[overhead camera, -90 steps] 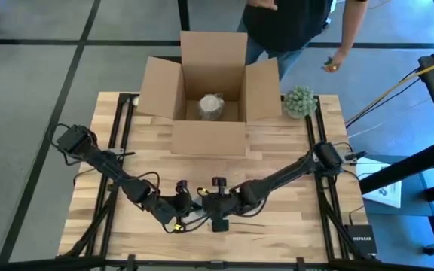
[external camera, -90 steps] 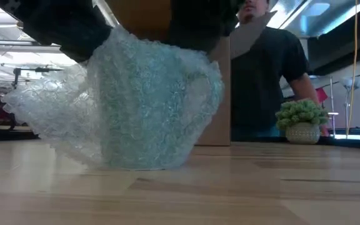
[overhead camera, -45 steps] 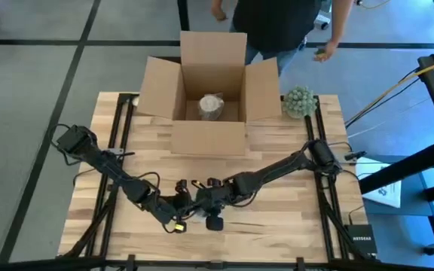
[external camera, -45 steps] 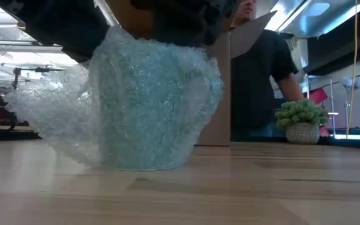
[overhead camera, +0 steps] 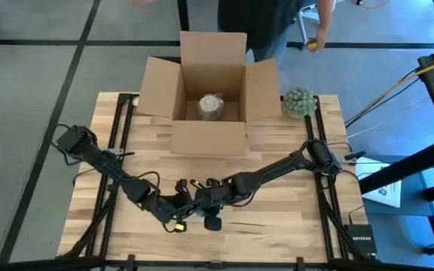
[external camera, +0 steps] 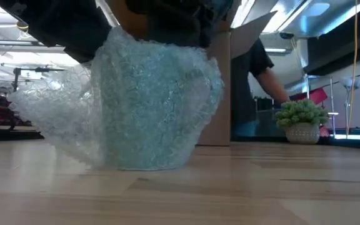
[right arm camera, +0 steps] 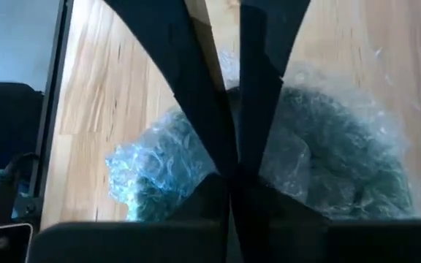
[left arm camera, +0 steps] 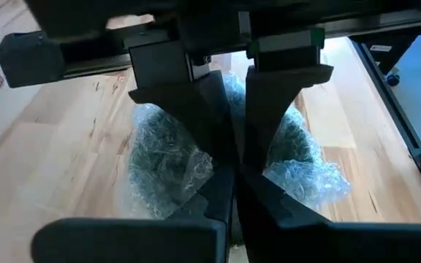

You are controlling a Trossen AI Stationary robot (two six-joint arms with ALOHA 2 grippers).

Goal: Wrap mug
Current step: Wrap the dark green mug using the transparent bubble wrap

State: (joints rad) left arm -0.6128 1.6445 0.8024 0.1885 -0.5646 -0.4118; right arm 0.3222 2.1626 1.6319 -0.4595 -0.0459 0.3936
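The mug [external camera: 149, 106] stands upright on the wooden table, covered in clear bubble wrap [external camera: 49, 119] whose loose end trails off to one side. In the high view it is hidden under both grippers near the table's front middle. My left gripper [overhead camera: 181, 205] and my right gripper [overhead camera: 206, 203] meet above it. Both point down and are shut on the wrap, as the wrist views show for the left gripper [left arm camera: 236, 157] and the right gripper [right arm camera: 232, 164]. My left gripper pinches the bubble wrap at the top of the mug [left arm camera: 229, 91] between its two fingers, from above, pointing down. The mug's base stays on the table. My right gripper pinches bubble wrap over the top of the mug [right arm camera: 229, 73] between its two fingers, coming from above. The fingers hide the exact spot. The wrapped mug stands upright on the table below.
An open cardboard box [overhead camera: 209, 132] stands at the table's far middle with a wrapped item [overhead camera: 211, 107] inside. A small green plant in a pot [overhead camera: 300, 102] sits at the far right. A person [overhead camera: 270, 22] stands behind the table.
My right gripper has moved a little toward the table's left edge, closer to my left gripper above the mug. The wrap still covers the mug's handle side. The mug has stayed standing in place. The person behind the table has shifted.
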